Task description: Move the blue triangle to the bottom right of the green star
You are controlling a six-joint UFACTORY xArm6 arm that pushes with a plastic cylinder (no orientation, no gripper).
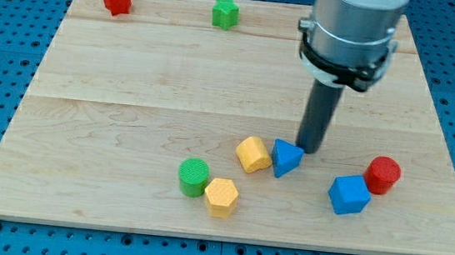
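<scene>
Blue triangle (286,158) low centre-right on the surface, touching a yellow block (252,154) at its 9 o'clock. My tip (309,150), a bare rod grasping nothing, touches its 1 o'clock side. Green star identifiable at 11 o'clock; a green block lies at 8 o'clock.

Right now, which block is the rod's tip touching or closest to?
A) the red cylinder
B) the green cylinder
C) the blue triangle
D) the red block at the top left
C: my tip sits at the upper right edge of the blue triangle, far from the other three.
</scene>
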